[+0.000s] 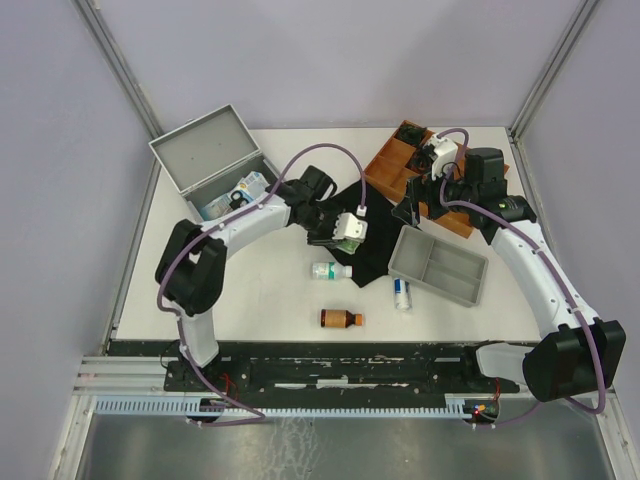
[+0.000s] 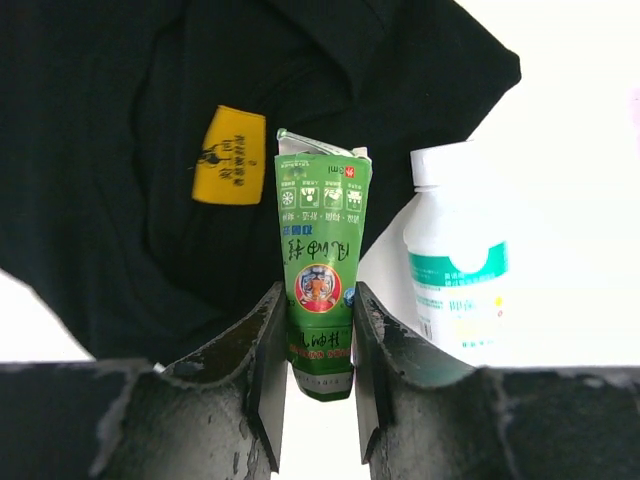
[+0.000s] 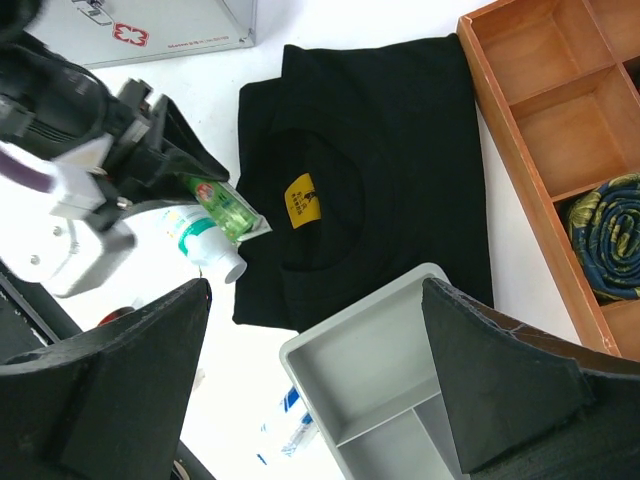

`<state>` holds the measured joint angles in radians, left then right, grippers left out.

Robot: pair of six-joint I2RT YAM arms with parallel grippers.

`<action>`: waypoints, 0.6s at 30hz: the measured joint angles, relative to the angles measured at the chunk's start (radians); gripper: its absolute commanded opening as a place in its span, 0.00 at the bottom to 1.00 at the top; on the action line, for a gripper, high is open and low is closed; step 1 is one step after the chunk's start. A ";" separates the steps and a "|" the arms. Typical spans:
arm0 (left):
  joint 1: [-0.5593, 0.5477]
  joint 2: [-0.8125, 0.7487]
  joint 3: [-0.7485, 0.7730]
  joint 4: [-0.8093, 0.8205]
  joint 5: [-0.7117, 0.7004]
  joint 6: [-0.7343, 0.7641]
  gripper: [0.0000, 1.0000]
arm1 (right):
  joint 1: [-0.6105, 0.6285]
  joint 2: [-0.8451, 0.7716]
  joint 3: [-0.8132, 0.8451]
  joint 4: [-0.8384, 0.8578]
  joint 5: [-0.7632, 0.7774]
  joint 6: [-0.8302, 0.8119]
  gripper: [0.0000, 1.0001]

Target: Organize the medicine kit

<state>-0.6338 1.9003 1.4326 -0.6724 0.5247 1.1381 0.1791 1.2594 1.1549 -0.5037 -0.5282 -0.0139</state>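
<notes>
The medicine kit [image 1: 205, 150], a silver-grey metal case, stands open at the far left with small boxes inside; its front with the red-and-white sticker shows in the right wrist view [image 3: 150, 35]. My left gripper [image 1: 335, 235] [image 2: 315, 330] is shut on a green ointment tube [image 2: 320, 250] [image 3: 225, 205], held just above the table at the edge of a black shirt [image 2: 120, 120]. My right gripper [image 1: 420, 195] [image 3: 318, 300] is open and empty, hovering above the shirt and the grey tray.
A white bottle with a green label [image 1: 331, 270] [image 2: 460, 260] lies beside the left gripper. An amber bottle [image 1: 341, 319] and a blue-white pack [image 1: 402, 293] lie nearer. A grey divided tray [image 1: 440, 265] and a wooden organiser [image 1: 400, 160] stand at the right.
</notes>
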 measured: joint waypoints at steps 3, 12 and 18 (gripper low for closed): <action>0.013 -0.061 -0.011 0.007 -0.004 -0.015 0.33 | -0.002 0.000 0.000 0.000 -0.006 0.001 0.95; 0.164 -0.212 -0.050 0.027 -0.035 -0.116 0.33 | -0.005 0.000 0.000 -0.001 -0.021 0.003 0.95; 0.369 -0.305 -0.072 0.066 -0.059 -0.214 0.33 | -0.005 0.000 0.000 -0.002 -0.037 0.009 0.95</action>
<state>-0.2646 1.5955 1.3605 -0.6060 0.4660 0.9237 0.1745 1.2594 1.1549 -0.5056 -0.5655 -0.0051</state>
